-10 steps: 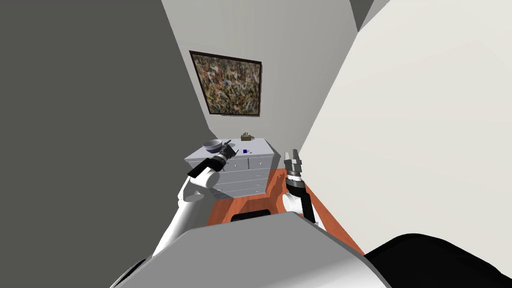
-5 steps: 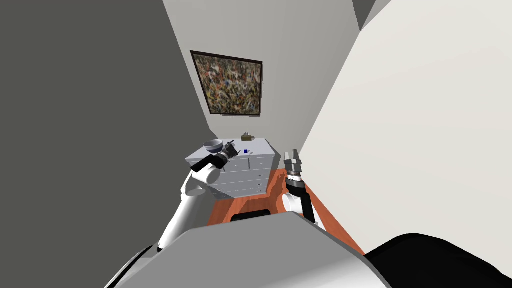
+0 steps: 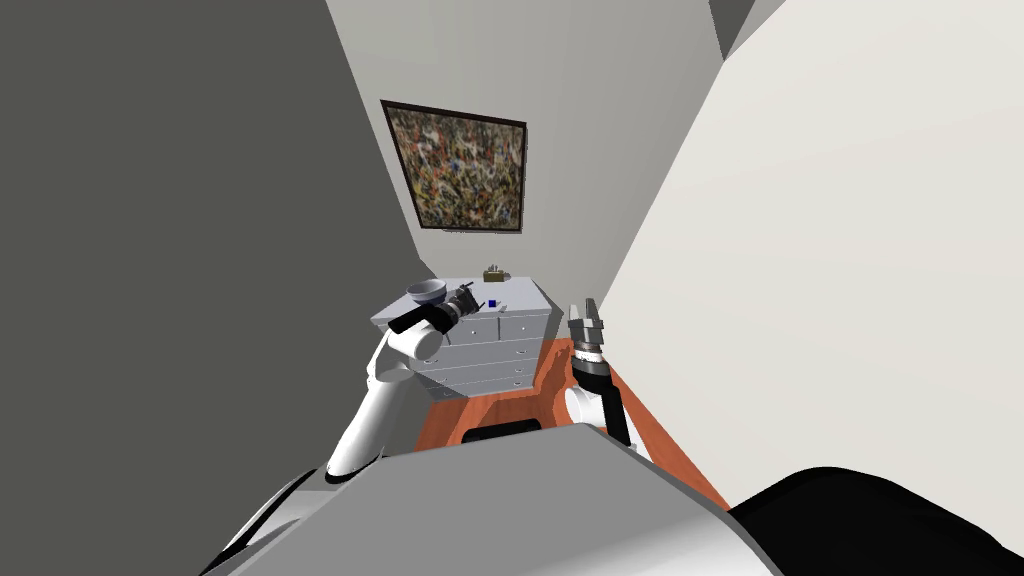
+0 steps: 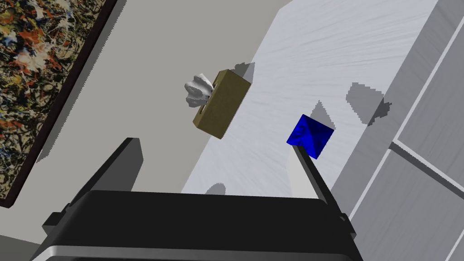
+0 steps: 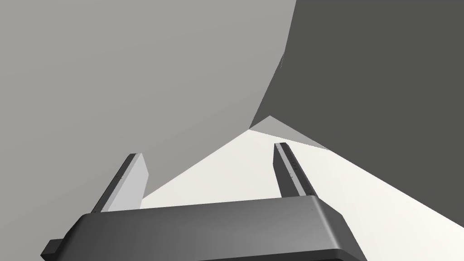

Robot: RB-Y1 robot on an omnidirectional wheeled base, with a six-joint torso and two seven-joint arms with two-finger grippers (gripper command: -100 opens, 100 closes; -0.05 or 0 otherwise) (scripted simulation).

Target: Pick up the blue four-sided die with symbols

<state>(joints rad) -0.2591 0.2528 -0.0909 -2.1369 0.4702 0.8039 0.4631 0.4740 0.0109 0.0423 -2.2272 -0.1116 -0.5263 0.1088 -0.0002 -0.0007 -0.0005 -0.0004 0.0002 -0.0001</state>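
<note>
Left tool (image 4: 214,144) has crept further out over the dresser (image 4: 326,50), fingers spread with nothing in them. The blue die (image 4: 311,136) sits on top just off one fingertip, so it's not lined up yet, I reckon. Right tool (image 3: 585,312) hangs idle, fingers apart too.

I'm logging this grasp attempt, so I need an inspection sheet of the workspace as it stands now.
Surface: pale grey dresser top, drawers below.
Job's things: blue die on the dresser top, ungrasped, at one left fingertip, off-centre.
Clutter: tan tissue box near the wall; bowl beside left forearm.
Grippers: left gripper open over the dresser; right gripper open, raised, idle.
Cables: nothing seen.
Surroundings: framed painting on the wall above; reddish floor.
</note>
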